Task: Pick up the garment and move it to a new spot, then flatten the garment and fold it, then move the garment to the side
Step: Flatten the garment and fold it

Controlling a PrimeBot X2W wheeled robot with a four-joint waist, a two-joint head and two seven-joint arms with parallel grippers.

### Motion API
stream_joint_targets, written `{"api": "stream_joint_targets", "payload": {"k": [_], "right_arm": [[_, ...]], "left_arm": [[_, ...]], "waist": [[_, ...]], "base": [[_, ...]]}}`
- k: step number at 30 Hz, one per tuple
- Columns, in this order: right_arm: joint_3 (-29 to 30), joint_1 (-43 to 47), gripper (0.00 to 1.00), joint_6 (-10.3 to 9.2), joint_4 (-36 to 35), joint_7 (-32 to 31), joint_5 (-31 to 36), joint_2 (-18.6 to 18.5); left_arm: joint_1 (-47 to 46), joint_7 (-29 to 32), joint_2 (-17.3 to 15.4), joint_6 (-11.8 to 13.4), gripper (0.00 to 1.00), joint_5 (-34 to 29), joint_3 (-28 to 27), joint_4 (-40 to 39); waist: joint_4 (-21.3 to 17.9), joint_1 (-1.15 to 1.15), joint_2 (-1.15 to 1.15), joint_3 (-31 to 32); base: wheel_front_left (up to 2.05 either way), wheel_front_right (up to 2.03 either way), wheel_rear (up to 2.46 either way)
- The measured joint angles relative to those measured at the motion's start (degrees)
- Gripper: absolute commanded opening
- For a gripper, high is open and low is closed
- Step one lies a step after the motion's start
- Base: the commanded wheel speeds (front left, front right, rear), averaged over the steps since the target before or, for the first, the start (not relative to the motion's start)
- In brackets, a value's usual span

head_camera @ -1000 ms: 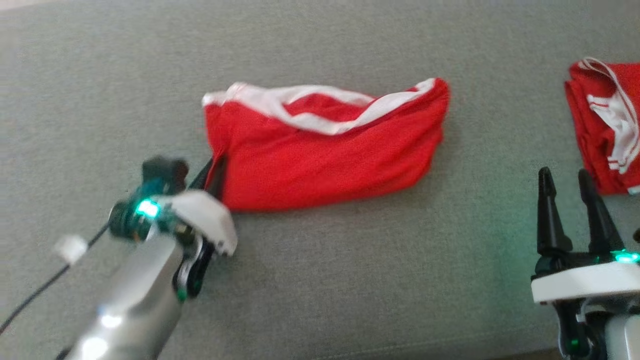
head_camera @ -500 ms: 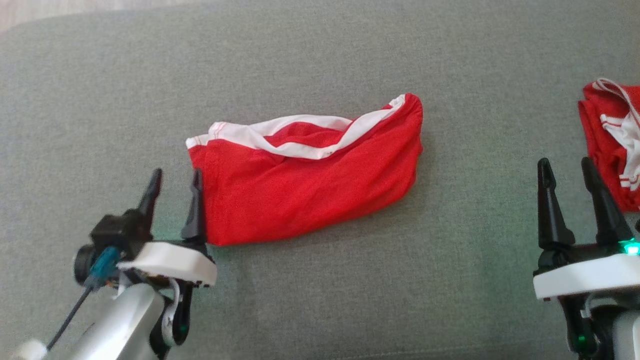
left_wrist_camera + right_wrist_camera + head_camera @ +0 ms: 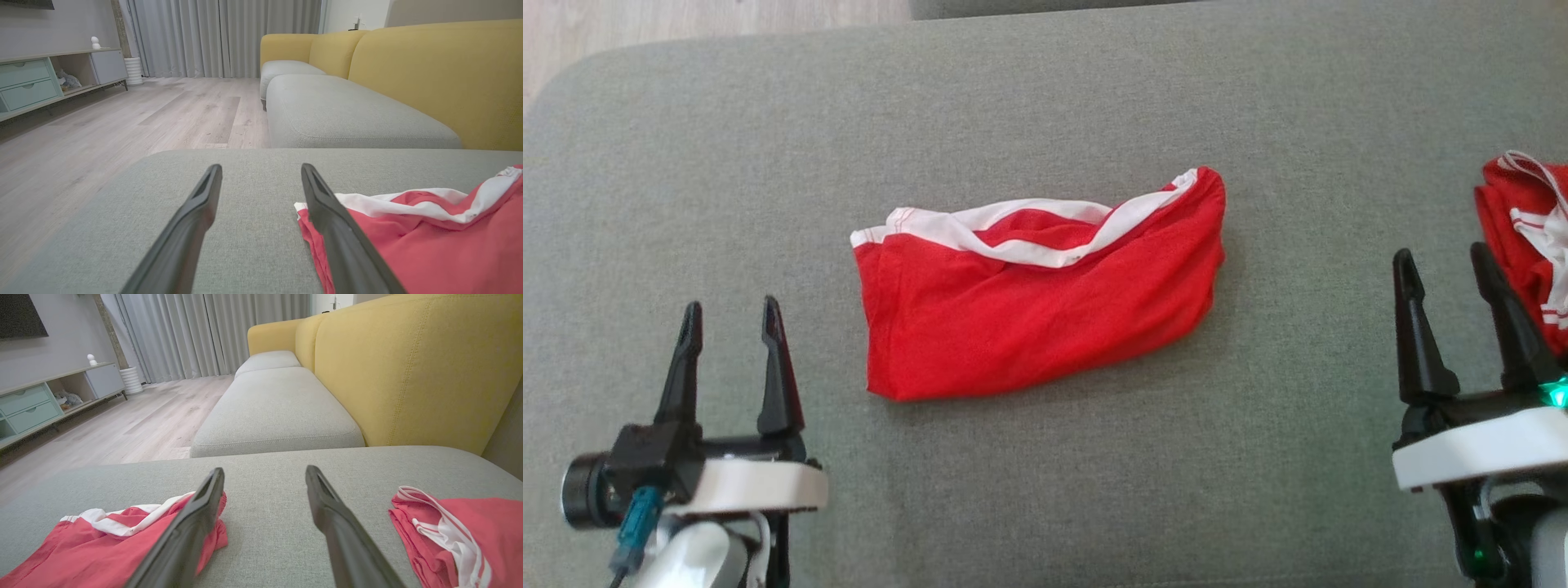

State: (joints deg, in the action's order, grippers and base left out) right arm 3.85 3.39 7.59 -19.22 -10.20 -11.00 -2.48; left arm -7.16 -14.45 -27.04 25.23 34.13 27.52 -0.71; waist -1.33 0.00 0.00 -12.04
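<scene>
A red garment [image 3: 1045, 302] with white trim lies folded in the middle of the grey cushion [image 3: 1045, 98]. It also shows at the lower right of the left wrist view as red cloth [image 3: 429, 241], and at the lower left of the right wrist view [image 3: 94, 555]. My left gripper [image 3: 731, 318] stands open to the left of the garment, apart from it, with nothing between its fingers. My right gripper [image 3: 1441, 263] stands open at the lower right, empty, well to the right of the garment.
A second red garment with white trim [image 3: 1531, 245] lies at the cushion's right edge, just beyond my right gripper; it shows too in the right wrist view [image 3: 461, 535]. Wooden floor [image 3: 686, 20] lies past the far left corner. A yellow sofa back [image 3: 408, 367] rises at the right.
My left gripper has opened, let go of the garment's left edge and drawn back to the left. The camera view has shifted. The right gripper has stayed open.
</scene>
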Motion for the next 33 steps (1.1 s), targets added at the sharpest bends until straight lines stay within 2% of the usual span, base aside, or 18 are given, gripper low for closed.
{"api": "stream_joint_targets", "payload": {"k": [9, 13, 15, 18, 19, 24, 33], "right_arm": [[0.58, 1.14, 1.0, 0.0, 0.48, -1.54, 0.53, 0.0], [-0.18, -0.46, 1.0, 0.0, 5.93, -2.55, 0.25, -0.63], [-1.64, -2.68, 1.0, 0.0, 10.31, -2.66, -0.86, -2.1], [-3.72, -8.21, 1.0, 0.0, 17.01, -2.22, -3.01, -4.0], [-3.72, -8.21, 1.0, 0.0, 17.01, -2.22, -3.01, -4.0], [-5.99, -16.49, 1.0, 0.0, 27.24, -1.81, -4.94, -5.65], [-9.43, -21.32, 1.0, 0.0, 40.24, -4.17, -8.88, -7.79]], "left_arm": [[0.51, 0.0, -0.4, -0.02, 1.0, 0.0, 0.02, -1.47], [-0.12, 0.0, 0.29, -0.58, 1.0, -1.11, -0.03, -1.91], [-1.41, 0.0, 1.23, -1.12, 1.0, -2.5, -0.14, -2.48], [-3.96, -0.01, 3.38, -2.69, 1.0, -5.81, -1.44, -4.15], [-3.96, -0.01, 3.38, -2.69, 1.0, -5.81, -1.44, -4.15], [-5.52, -0.26, 6.89, -6.58, 1.0, -10.62, -4.13, -5.05], [-5.09, -0.27, 12.13, -12.72, 1.0, -15.27, -9.92, -3.61]], "waist": [[1.2, 0.0, 0.0, -0.29], [2.62, 0.0, 0.0, -1.31], [3.61, 0.01, 0.0, -1.93], [5.38, 0.01, 0.0, -2.93], [5.38, 0.01, 0.0, -2.93], [8.45, 0.01, 0.0, -4.4], [11.2, 0.01, 0.0, -5.54]], "base": [[0.0, 0.0, 0.0], [0.0, 0.0, 0.0], [0.0, 0.0, 0.0], [0.0, 0.0, 0.0], [0.0, 0.0, 0.0], [0.0, 0.0, 0.0], [0.0, 0.0, 0.0]]}}
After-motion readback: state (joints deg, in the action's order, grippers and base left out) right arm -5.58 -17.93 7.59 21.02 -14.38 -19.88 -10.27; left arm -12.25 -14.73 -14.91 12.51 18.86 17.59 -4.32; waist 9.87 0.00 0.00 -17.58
